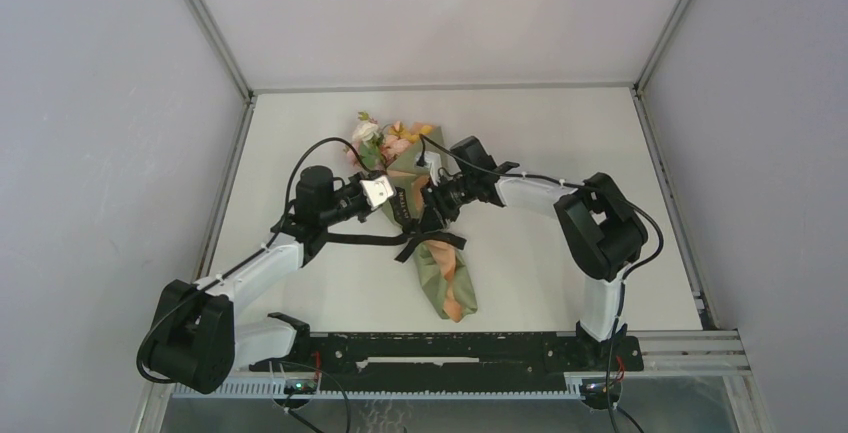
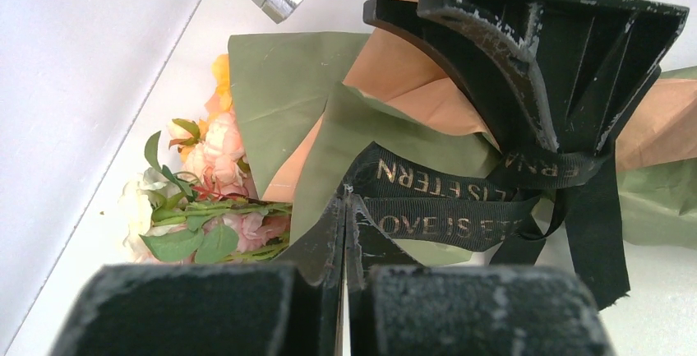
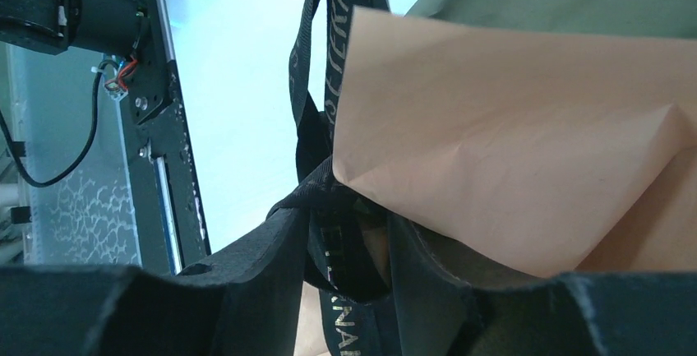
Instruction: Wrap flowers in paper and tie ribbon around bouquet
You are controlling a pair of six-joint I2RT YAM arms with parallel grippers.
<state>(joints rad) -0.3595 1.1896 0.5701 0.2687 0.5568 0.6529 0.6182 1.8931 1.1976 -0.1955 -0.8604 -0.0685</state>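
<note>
The bouquet [image 1: 438,271] lies on the table as an olive and peach paper [image 2: 288,93] cone. Its flowers [image 1: 378,137] point to the far side, and pink and white blooms [image 2: 215,167] show at the wide end. A black ribbon [image 1: 428,241] with gold lettering crosses the cone's middle. My left gripper [image 2: 349,200] is shut, and the ribbon [image 2: 444,220] runs from its tips. My right gripper [image 3: 349,224] reaches in from the right, its jaws apart with a slack loop of ribbon [image 3: 345,249] between them. It presses against peach paper [image 3: 493,142].
White walls close in the table [image 1: 560,133] on the left, far and right sides. A black rail [image 1: 450,348] with the arm bases runs along the near edge. The two grippers [image 1: 410,198] sit close together over the bouquet.
</note>
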